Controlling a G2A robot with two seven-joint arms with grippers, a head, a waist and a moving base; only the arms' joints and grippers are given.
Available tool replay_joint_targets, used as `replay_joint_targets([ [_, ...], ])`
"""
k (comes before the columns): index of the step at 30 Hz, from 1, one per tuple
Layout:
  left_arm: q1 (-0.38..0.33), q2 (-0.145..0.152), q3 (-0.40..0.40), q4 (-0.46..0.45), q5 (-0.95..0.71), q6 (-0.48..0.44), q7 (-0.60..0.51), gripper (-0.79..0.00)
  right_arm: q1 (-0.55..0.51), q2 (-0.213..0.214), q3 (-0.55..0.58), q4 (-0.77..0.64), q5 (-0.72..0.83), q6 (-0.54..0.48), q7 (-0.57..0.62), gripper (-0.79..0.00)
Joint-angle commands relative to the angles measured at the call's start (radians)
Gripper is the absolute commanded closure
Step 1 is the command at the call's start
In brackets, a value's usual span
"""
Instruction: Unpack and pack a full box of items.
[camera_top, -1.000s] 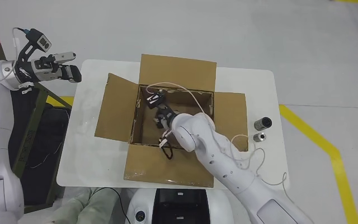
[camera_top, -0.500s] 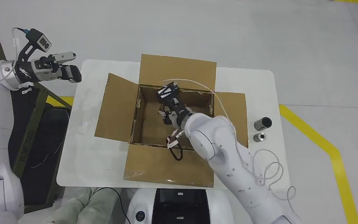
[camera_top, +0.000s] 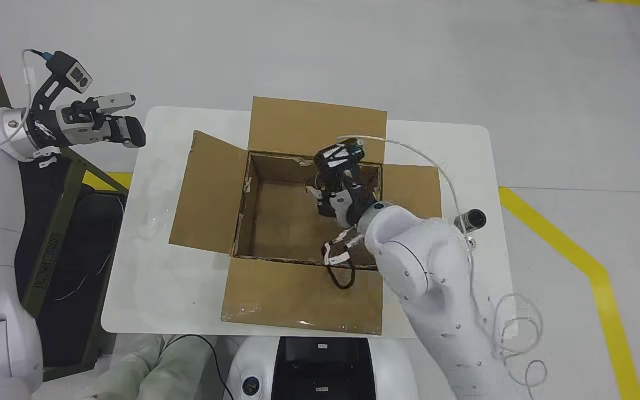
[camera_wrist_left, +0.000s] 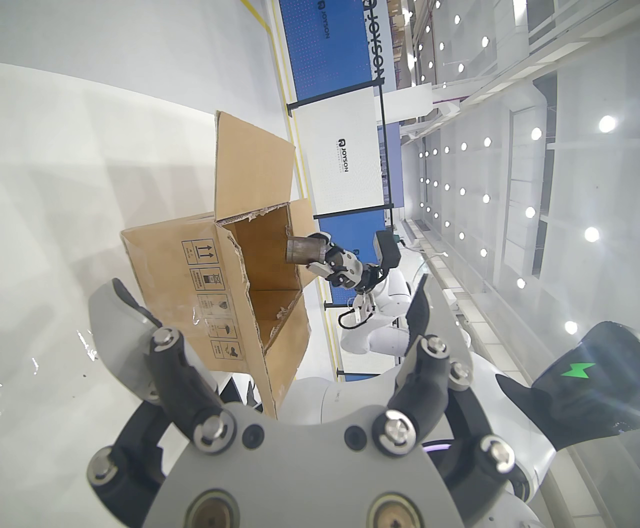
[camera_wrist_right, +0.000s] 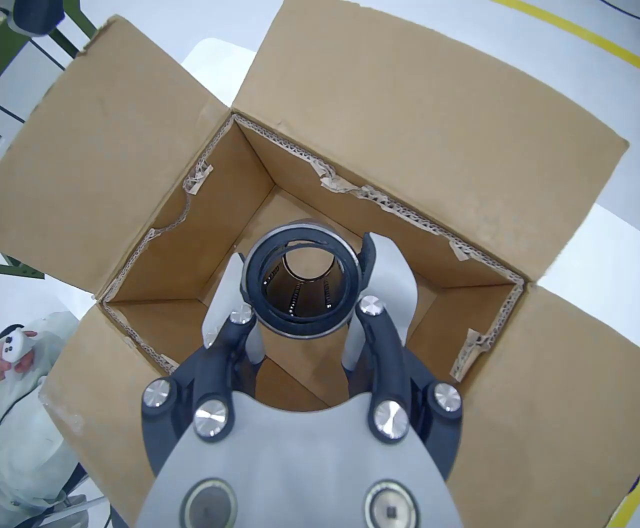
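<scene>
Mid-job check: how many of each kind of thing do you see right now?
Box: 1
Cylinders: 2, one in the right tool, one on the table
Total: 3; the arm may hide more.

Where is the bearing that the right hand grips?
The bearing is clamped in the right hand, held over the open box; the top view puts it near the box's middle.

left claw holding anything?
No, the left claw is spread open with nothing between its tips; the metal cylinder sits in the right claw.
</scene>
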Motion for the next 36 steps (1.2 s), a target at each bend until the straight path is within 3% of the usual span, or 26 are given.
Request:
replay_joint_targets([
  [1,0.0,0.0,0.0,0.0,0.0,0.0,0.0,-0.785,-0.017,0.004,0.025,-0.026,0.009,-0.004,-0.001,0.0],
  [19,0.0,0.0,0.0,0.0,0.0,0.0,0.0,-0.785,-0.293,0.051,0.292,-0.324,0.059,-0.028,-0.027,0.0],
  [36,0.0,0.0,0.0,0.0,0.0,0.0,0.0,-0.785,-0.463,0.081,0.605,-0.324,0.152,-0.048,-0.175,0.0],
])
